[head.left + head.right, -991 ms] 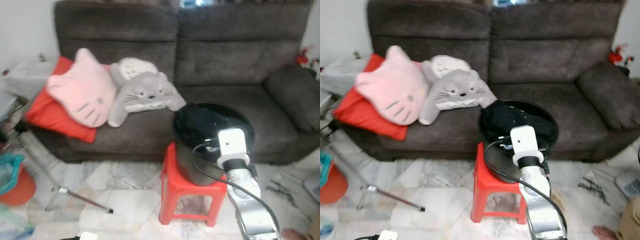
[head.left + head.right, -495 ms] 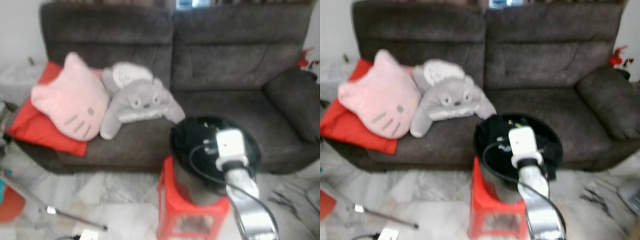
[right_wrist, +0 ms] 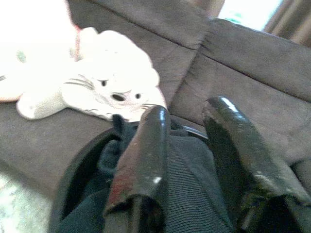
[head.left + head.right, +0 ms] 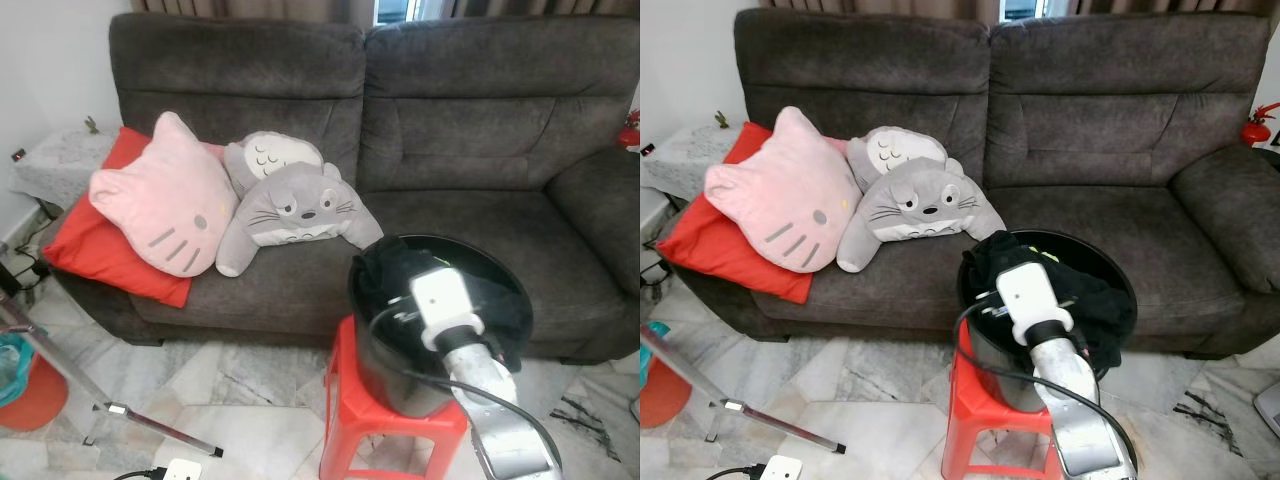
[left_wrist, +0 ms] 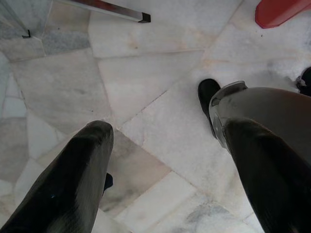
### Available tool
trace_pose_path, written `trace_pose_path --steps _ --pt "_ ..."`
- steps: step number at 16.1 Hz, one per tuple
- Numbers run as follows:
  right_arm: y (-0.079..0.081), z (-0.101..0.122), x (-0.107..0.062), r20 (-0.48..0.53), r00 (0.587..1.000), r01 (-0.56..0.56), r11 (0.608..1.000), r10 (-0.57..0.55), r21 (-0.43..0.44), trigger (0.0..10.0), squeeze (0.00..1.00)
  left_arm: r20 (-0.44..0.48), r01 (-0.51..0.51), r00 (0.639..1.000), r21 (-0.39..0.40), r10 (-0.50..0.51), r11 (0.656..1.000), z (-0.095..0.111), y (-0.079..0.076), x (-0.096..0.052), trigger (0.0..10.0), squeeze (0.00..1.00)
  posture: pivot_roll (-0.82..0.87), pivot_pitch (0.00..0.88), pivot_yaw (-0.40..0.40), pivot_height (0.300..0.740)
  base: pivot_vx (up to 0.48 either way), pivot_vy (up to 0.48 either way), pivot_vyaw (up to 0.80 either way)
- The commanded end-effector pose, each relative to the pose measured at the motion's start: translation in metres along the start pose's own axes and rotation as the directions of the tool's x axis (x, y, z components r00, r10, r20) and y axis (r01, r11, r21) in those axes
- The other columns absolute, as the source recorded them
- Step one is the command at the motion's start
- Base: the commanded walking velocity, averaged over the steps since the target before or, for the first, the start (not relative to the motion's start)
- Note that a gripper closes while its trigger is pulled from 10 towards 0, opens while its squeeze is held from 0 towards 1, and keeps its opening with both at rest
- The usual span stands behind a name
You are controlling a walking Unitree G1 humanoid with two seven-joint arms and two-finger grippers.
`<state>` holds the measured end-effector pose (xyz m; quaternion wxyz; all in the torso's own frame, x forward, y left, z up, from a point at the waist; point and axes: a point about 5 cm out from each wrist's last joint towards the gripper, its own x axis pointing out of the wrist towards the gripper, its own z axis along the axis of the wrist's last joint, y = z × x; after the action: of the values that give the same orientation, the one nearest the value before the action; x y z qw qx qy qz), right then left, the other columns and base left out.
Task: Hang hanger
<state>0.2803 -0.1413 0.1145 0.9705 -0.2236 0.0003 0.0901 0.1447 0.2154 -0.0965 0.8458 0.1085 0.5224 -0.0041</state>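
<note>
A living room: a dark grey sofa (image 4: 450, 150) runs along the far wall over a pale marble floor (image 4: 240, 400). On its left half sit a red cushion (image 4: 95, 250), a pink cat pillow (image 4: 165, 195) leaning on it, and a grey plush (image 4: 295, 205) beside that.

Near the sofa front, right of centre, a red stool (image 4: 385, 425) carries a black basket (image 4: 985, 345), raised, I judge, so the laundry sits within easy reach. Dark clothes (image 4: 1080, 295) are heaped inside, one fold spilling over the far-left rim. No hanger can be made out; if one is here, it is probably buried in the clothes, and I see no rail to hang it on.

The right arm reaches forward from the near right, forearm sloping up, its wrist unit over the near rim of the basket. The right end effector (image 3: 187, 145) points about level over the basket toward the sofa, hovering just above the clothes. Its two fingers (image 3: 146, 150) stand a little apart, with nothing visibly gripped between them; the pose looks like a reach over the pile.

The left end effector (image 5: 165, 170) hangs idle, pointing down at the floor, fingers spread wide and empty. At the near left lies a metal pole (image 4: 150, 425) and a white power strip (image 4: 780, 468).
</note>
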Motion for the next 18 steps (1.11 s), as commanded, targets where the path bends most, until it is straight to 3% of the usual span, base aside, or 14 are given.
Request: trace_pose_path --steps 1,3,4,5,6,18 --pt "0.004 0.006 0.002 -0.010 0.998 -0.066 0.997 0.065 -0.032 10.0 1.00 -0.010 -0.009 1.000 -0.004 0.009 1.000 -0.002 0.002 0.000 10.0 0.00 -0.17 0.000 0.026 0.740 0.000 0.000 0.00" --pt "0.020 0.000 0.000 -0.097 0.971 -0.229 0.967 0.219 -0.108 10.0 1.00 -0.012 -0.006 1.000 -0.003 0.006 1.000 -0.002 0.002 0.000 10.0 0.00 -0.17 0.000 0.025 0.740 0.000 0.000 0.00" --pt "0.021 -0.001 -0.001 -0.113 0.965 -0.248 0.961 0.235 -0.120 10.0 0.96 -0.012 -0.005 1.000 -0.003 0.005 1.000 -0.002 0.002 0.000 10.0 0.00 -0.17 0.000 0.024 0.740 0.000 0.000 0.00" --pt "0.021 -0.002 -0.001 -0.135 0.963 -0.253 0.956 0.234 -0.147 10.0 0.38 -0.013 -0.005 1.000 -0.003 0.004 1.000 -0.002 0.002 0.000 10.0 0.00 -0.17 0.000 0.026 0.740 0.000 0.000 0.00" --pt "0.021 -0.004 -0.001 -0.151 0.961 -0.255 0.955 0.233 -0.152 10.0 0.00 -0.013 -0.004 1.000 -0.002 0.004 1.000 -0.002 0.002 0.000 10.0 0.00 -0.17 0.000 0.026 0.740 0.000 0.000 0.00" --pt "0.007 -0.010 0.001 -0.231 0.961 -0.192 0.967 0.151 -0.169 10.0 0.00 -0.014 0.000 1.000 -0.001 0.000 1.000 -0.002 0.001 0.000 10.0 0.00 -0.17 0.000 0.024 0.740 0.000 0.000 0.00"
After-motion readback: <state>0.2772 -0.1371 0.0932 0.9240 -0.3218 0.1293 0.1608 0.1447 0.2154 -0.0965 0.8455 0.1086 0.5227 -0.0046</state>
